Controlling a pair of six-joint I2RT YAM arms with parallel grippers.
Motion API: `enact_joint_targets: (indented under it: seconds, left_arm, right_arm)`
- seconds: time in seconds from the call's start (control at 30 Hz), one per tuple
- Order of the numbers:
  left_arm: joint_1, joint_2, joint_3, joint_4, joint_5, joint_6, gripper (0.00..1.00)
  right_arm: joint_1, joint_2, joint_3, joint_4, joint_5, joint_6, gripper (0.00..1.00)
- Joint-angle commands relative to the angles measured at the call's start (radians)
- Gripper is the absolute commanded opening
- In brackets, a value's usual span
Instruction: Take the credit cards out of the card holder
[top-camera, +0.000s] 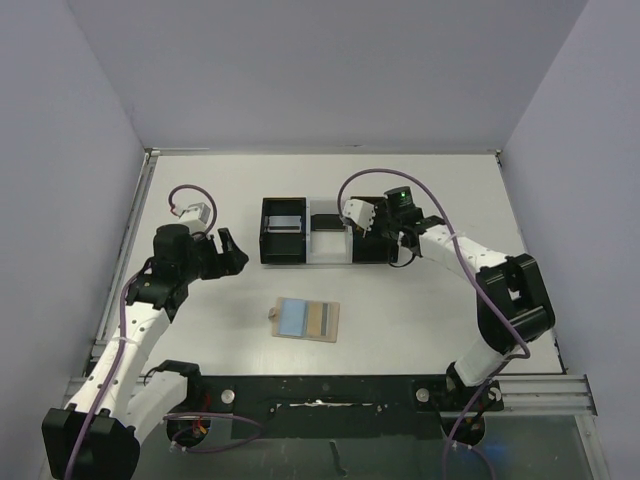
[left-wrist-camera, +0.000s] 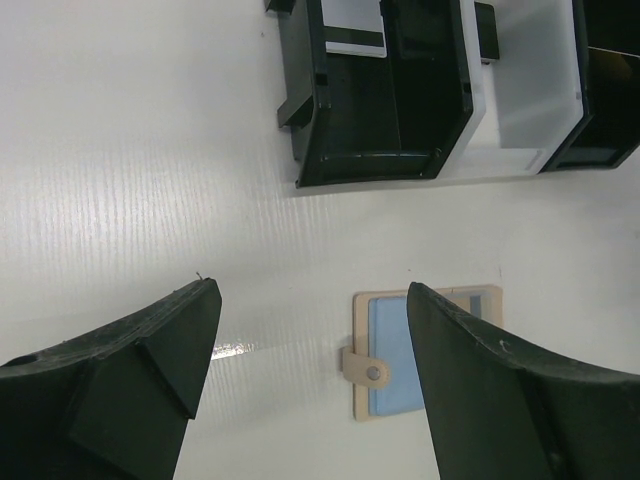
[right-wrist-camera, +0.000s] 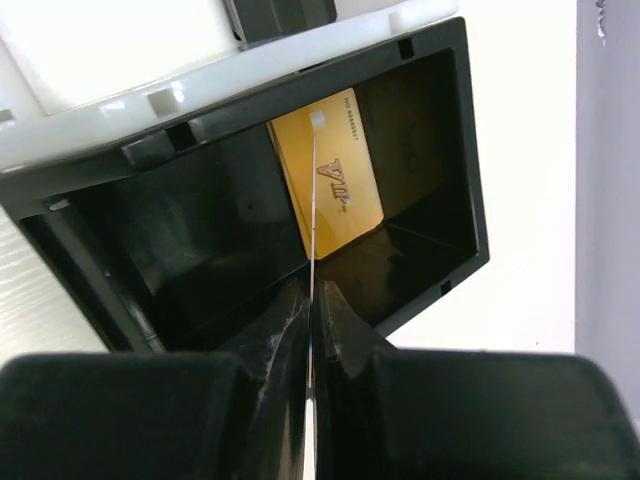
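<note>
**A:** Where is the card holder (top-camera: 328, 321) found?

**B:** It is laid flat on the bench (top-camera: 420, 300), on the near side, well apart from the tray (top-camera: 264, 232). A blue-grey card (top-camera: 292, 318) is seen on its left part, touching it. Whether that card is tucked into a slot cannot be told.

**A:** How is the left pincer (left-wrist-camera: 312, 298) set?

**B:** It is spread wide and held above the bench, to the left of the card holder and of the tray.

**A:** And the right pincer (right-wrist-camera: 312, 298)?

**B:** It is pressed tight on a thin card (right-wrist-camera: 313, 200), which is seen edge-on. The card is held over the right black compartment of the tray. A gold card (right-wrist-camera: 340, 190) is seen inside that compartment.

**A:** What else is seen in the tray?

**B:** A pale card with a dark stripe (left-wrist-camera: 355, 28) is seen in the left black compartment. The two black compartments are separated by a white one.
</note>
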Motion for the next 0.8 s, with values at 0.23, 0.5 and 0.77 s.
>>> enact_joint_targets:
  seconds: [0.23, 0.5, 0.77]
  left_arm:
    - [0.005, -0.001, 0.011, 0.075, 0.034, 0.030, 0.76]
    - [0.005, 0.007, 0.014, 0.073, 0.032, 0.036, 0.76]
    - [0.006, 0.013, 0.014, 0.073, 0.036, 0.037, 0.76]
  right_arm:
    - [-0.008, 0.115, 0.095, 0.174, 0.041, -0.179, 0.00]
    - [-0.004, 0.189, 0.085, 0.354, 0.074, -0.242, 0.00]
    - [-0.006, 0.232, 0.094, 0.325, 0.066, -0.257, 0.00]
